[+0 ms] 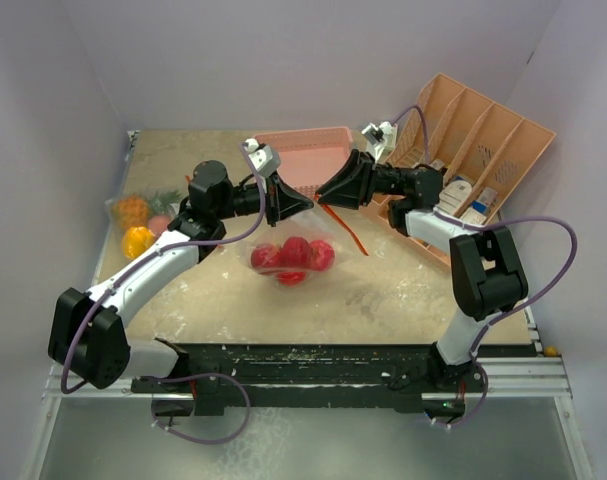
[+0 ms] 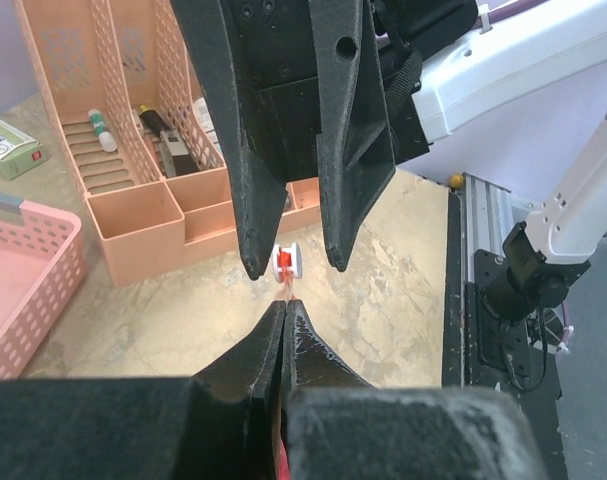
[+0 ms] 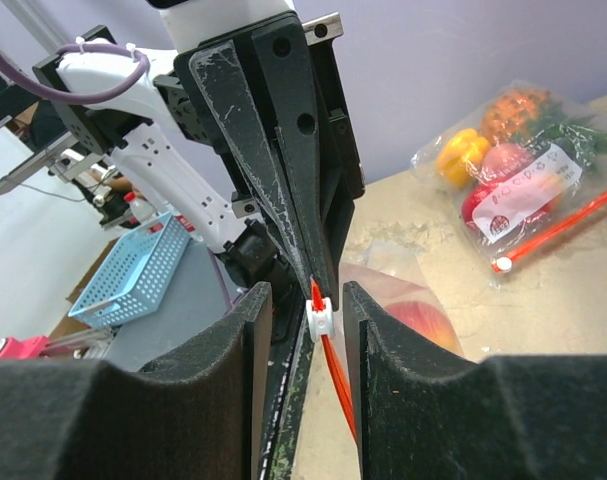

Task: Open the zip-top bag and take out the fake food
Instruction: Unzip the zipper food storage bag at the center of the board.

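The bag point(image 1: 295, 238) hangs by its top corner from the left gripper, just in front of the basket point(image 1: 303, 160). Several red fruits point(image 1: 294, 254) sit inside the bag, bunched at its low end. The left gripper point(image 1: 305, 205) is clamped tight on the bag's red zip strip point(image 3: 333, 385); in the left wrist view its fingertips point(image 2: 275, 318) press together with the strip pinched between them. The right gripper point(image 1: 323, 193) faces it tip to tip in front of the basket, its jaws set narrowly apart on either side of the white slider point(image 2: 286, 262). From the wrist views, the slider appears to stand free in the gap rather than being squeezed. Whether the zip is parted cannot be told. A second bag point(image 1: 143, 222) lies well to the left of the basket, at the table's left edge, holding a yellow pepper point(image 1: 137, 241), a pineapple point(image 1: 133, 210) and something red. A slotted organizer point(image 1: 483, 140) stands to the right of the basket.
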Controlling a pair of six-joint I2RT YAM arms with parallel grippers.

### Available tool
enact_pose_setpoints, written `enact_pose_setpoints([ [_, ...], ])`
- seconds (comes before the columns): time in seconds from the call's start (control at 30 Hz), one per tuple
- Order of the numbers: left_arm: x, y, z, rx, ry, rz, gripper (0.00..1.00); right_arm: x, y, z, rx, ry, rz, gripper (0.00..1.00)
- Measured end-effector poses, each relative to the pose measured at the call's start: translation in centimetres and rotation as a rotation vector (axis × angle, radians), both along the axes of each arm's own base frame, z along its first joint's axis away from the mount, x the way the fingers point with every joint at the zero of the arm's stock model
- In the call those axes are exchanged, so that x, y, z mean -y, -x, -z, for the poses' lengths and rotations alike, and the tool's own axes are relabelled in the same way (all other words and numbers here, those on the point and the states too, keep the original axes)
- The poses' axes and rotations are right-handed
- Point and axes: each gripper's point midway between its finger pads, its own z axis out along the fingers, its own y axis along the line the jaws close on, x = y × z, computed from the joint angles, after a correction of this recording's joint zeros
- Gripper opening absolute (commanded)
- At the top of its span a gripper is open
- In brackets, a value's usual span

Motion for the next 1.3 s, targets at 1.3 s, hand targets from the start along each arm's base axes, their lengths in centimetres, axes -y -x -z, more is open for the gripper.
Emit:
enact_pose_setpoints([
  [1.3, -0.5, -0.53, -0.54, -0.016, 0.033, -0.023, 0.0, 0.19, -0.61, 0.68, -0.035, 0.007, 0.007, 0.21],
])
